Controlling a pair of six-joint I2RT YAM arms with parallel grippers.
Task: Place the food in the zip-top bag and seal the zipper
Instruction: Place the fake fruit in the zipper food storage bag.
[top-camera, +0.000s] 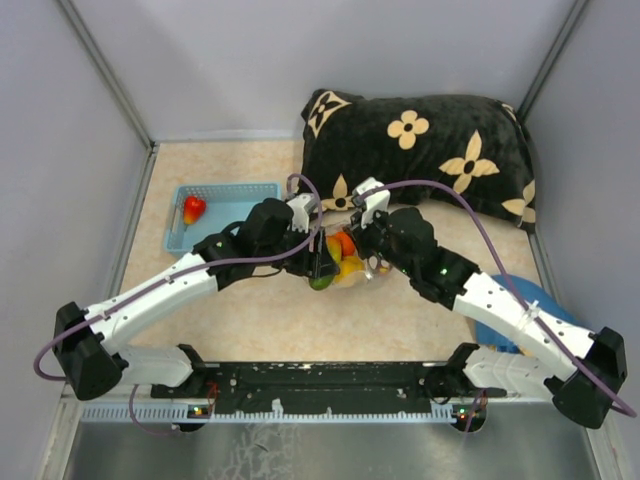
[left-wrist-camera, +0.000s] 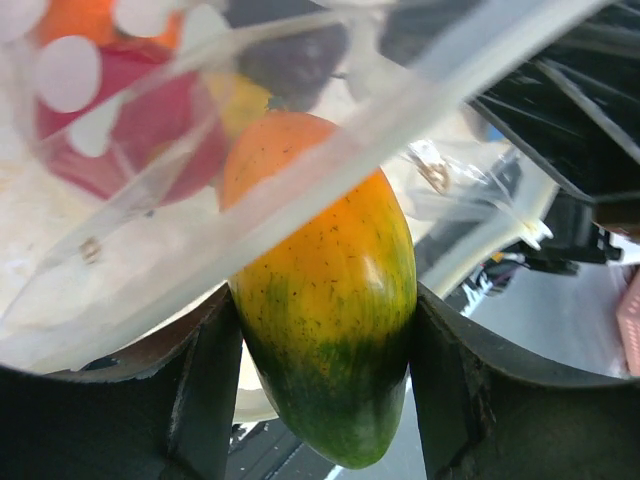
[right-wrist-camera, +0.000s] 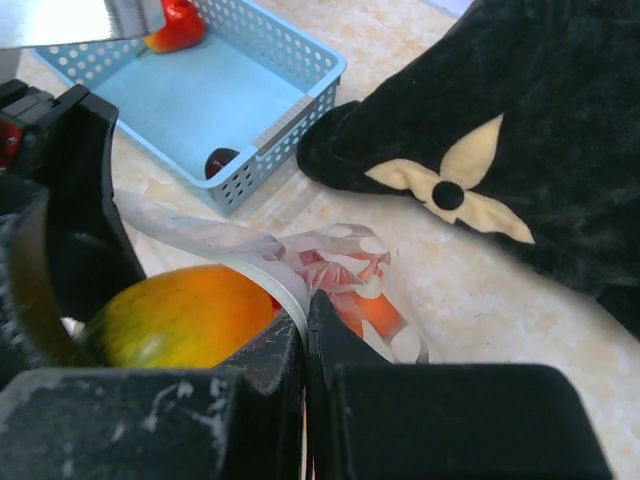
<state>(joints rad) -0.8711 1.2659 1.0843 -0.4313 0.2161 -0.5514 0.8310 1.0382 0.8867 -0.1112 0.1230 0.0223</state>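
Our left gripper (left-wrist-camera: 325, 372) clamps the mango (left-wrist-camera: 328, 290), its long axis aimed straight into the bag (right-wrist-camera: 352, 268) ahead — our right gripper (right-wrist-camera: 305, 342) pinches the zipper (right-wrist-camera: 290, 295).

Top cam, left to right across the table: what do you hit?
In order: light blue basket holding a red toy fruit → mango in the left hand → zip-top bag, pinched by the right hand → blue object under the right arm. The pillow spans too wide to place.
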